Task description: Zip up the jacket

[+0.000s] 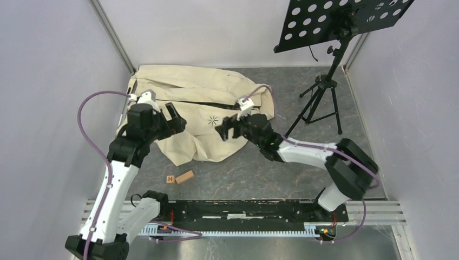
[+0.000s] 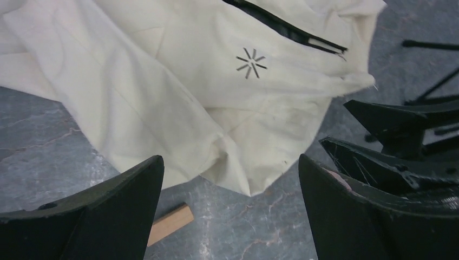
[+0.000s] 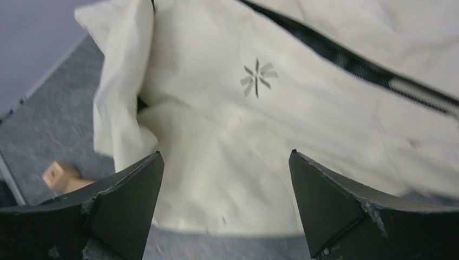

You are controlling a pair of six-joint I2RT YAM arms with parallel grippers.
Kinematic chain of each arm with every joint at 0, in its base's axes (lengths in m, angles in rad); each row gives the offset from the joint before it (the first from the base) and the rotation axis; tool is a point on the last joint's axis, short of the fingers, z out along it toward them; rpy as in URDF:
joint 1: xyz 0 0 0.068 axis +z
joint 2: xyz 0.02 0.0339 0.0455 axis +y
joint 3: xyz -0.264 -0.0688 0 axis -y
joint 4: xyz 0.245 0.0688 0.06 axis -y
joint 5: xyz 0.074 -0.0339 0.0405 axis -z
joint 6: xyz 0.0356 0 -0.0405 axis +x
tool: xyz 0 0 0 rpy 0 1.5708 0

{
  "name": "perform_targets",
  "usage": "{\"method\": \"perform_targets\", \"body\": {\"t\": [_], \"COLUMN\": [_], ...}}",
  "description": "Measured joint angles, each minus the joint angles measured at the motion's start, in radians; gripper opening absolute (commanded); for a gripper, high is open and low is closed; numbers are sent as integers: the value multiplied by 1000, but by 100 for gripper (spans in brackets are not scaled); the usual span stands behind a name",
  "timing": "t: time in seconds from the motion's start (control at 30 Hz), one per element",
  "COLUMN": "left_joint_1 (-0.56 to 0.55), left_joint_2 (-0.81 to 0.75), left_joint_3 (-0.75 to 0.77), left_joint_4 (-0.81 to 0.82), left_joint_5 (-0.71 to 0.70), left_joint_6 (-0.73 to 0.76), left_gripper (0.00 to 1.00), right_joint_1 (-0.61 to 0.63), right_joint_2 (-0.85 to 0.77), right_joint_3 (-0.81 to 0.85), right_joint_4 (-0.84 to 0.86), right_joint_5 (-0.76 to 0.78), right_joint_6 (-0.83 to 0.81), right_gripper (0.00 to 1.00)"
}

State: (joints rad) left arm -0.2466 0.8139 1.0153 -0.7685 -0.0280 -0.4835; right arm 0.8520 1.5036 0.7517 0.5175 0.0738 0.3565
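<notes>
Looking down, you see the cream jacket (image 1: 189, 86) lying crumpled on the far left of the grey table (image 1: 260, 173), its dark zipper (image 1: 205, 103) gaping just beyond the black starburst logo (image 1: 212, 120). Your left gripper (image 1: 176, 120) hovers over the jacket's left side, jaws spread wide and grasping nothing. Your right gripper (image 1: 225, 131) hangs just right of the logo, likewise spread and empty. Two wooden blocks (image 1: 179, 177) sit near the hem.

Black music stand (image 1: 346, 24) at rear right; two wooden blocks (image 1: 184, 176) near front.

Crumpled cream jacket (image 1: 200, 97), zipper (image 1: 208, 103) open
</notes>
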Motion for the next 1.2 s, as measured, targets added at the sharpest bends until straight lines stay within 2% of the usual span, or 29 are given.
{"method": "perform_targets", "body": {"t": [0.2,0.4,0.6,0.73,0.87,0.93,1.03,1.07,1.2], "left_joint_1": [193,411,484,495,501,504,507,510,523], "left_joint_2": [153,332,434,464,535,572,606,613,637], "left_joint_3": [48,89,80,74,74,74,74,74,74], "left_joint_4": [54,167,237,275,292,293,294,296,303], "left_joint_5": [-6,110,174,197,206,213,217,219,224], "left_joint_6": [0,-8,-43,-58,-65,-65,-65,-65,-65], "left_gripper": [100,97,96,95,93,93,93,93,94], "right_joint_1": [40,97,148,178,205,221,252,259,274], "right_joint_2": [295,542,640,656,656,655,628,611,515], "right_joint_3": [326,556,584,560,488,441,337,307,271], "right_joint_4": [92,120,109,106,127,131,159,166,122], "right_joint_5": [5,-26,-51,-49,-40,-16,30,41,72], "right_joint_6": [-2,-6,-18,-39,-35,-31,-16,-10,-27], "right_gripper": [87,76,65,48,39,40,46,50,78]}}
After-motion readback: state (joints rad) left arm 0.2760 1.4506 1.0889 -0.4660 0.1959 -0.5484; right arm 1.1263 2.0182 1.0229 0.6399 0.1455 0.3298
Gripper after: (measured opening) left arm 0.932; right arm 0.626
